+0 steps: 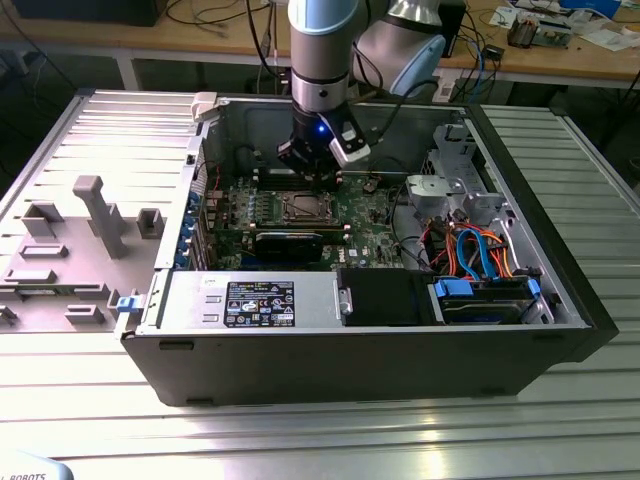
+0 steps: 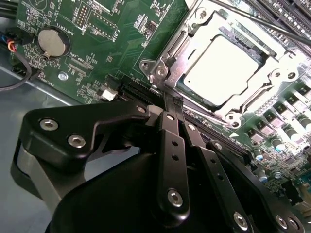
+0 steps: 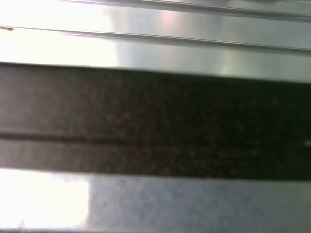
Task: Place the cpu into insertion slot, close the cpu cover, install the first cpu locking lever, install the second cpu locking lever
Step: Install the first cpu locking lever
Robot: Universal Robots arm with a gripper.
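In the second wrist view the cpu (image 2: 226, 68), a flat square with a bright silver top, lies in the insertion slot (image 2: 156, 69) on the green motherboard (image 2: 121, 43). The silver cpu cover (image 2: 274, 77) lies down around it, framing the chip in its window. A thin dark rod (image 2: 257, 22), seemingly a locking lever, slants across above the slot's far side. My gripper (image 2: 171, 99) is shut, its black fingertips pressed together just off one corner of the slot, with nothing seen between them. In the exterior view the gripper (image 1: 312, 180) hangs inside the open case, just behind the slot (image 1: 303, 207).
The open computer case (image 1: 560, 330) lies on a ribbed metal table (image 1: 300, 430). A black graphics card (image 1: 290, 243), a power supply (image 1: 250, 300) and blue and orange cables (image 1: 480, 250) crowd the case. A grey fixture tray (image 1: 70, 250) sits at the exterior view's left. A coin battery (image 2: 52, 42) is on the board.
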